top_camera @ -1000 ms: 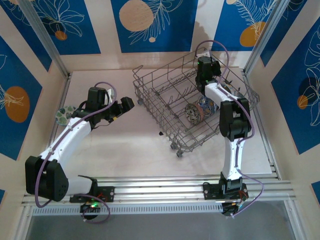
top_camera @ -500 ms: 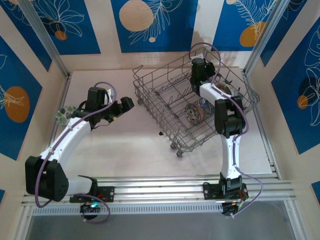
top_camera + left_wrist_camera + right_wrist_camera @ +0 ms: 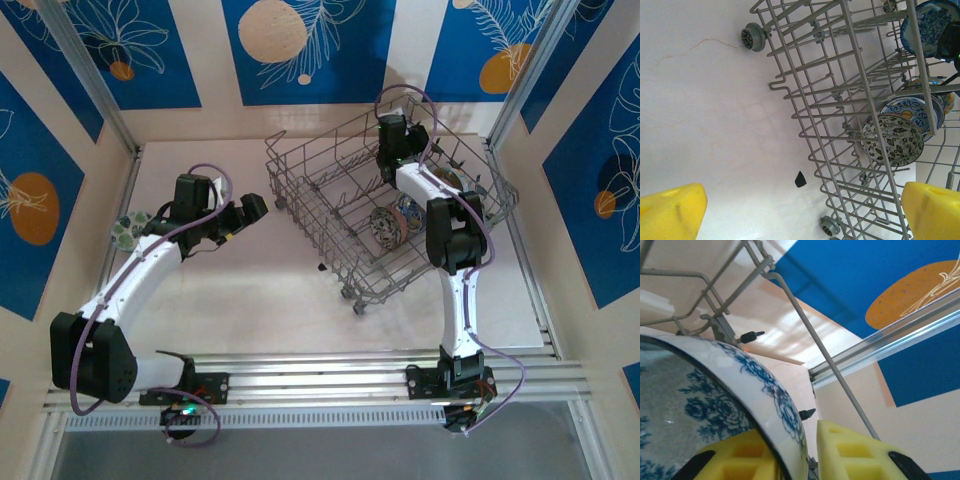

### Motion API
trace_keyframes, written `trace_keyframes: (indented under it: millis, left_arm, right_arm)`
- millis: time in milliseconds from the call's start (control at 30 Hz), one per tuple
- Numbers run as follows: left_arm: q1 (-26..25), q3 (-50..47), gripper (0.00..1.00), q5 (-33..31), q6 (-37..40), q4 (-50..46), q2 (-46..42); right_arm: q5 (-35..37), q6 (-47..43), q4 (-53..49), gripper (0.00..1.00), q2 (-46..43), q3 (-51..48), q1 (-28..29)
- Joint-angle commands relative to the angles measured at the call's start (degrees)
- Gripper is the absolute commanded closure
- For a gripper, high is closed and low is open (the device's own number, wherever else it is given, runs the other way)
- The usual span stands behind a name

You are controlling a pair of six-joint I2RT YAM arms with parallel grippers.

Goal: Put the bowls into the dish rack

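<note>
A blue-flowered bowl (image 3: 715, 405) stands on edge inside the dish rack (image 3: 300, 205), at the upper right of the left wrist view. Its rim sits between the right fingers (image 3: 855, 450); whether they pinch it or have let go, I cannot tell. A leaf-patterned bowl (image 3: 892, 140) leans among the tines nearby, and a green-white bowl (image 3: 128, 230) waits on the table (image 3: 250, 290) at far left. The rim is best seated between tines before the fingers ease off, then lifted clear of without nudging its neighbours. Since a second ago the right arm has swung leftward over the rack, while the left fingers (image 3: 672, 212) stay wide apart, unmoved.
</note>
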Motion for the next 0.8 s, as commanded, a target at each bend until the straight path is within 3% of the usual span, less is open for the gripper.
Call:
trace_keyframes:
  millis: [0,233,500,600,767]
  left_arm:
    - [0.9,0.2,0.01,0.9,0.2,-0.8,-0.7]
    - [0.9,0.0,0.01,0.3,-0.4,-1.5,-1.8]
    - [1.9,2.2,0.01,-2.7,0.2,-5.7,-3.2]
    - [4.0,4.4,0.01,-5.2,1.3,-10.3,-4.5]
    - [11.1,7.2,0.01,-6.9,5.0,-18.1,-8.4]
  right_arm:
    - [-1.1,2.9,-2.0,0.7,1.4,2.9,0.7]
    - [-2.1,5.2,-6.1,0.55,1.7,5.3,0.9]
    - [-5.0,10.1,-15.0,0.3,-0.9,9.3,1.1]
    - [-8.3,14.1,-20.5,0.22,-4.5,9.7,1.2]
    - [-14.9,25.7,-32.9,0.17,-12.3,7.1,1.5]
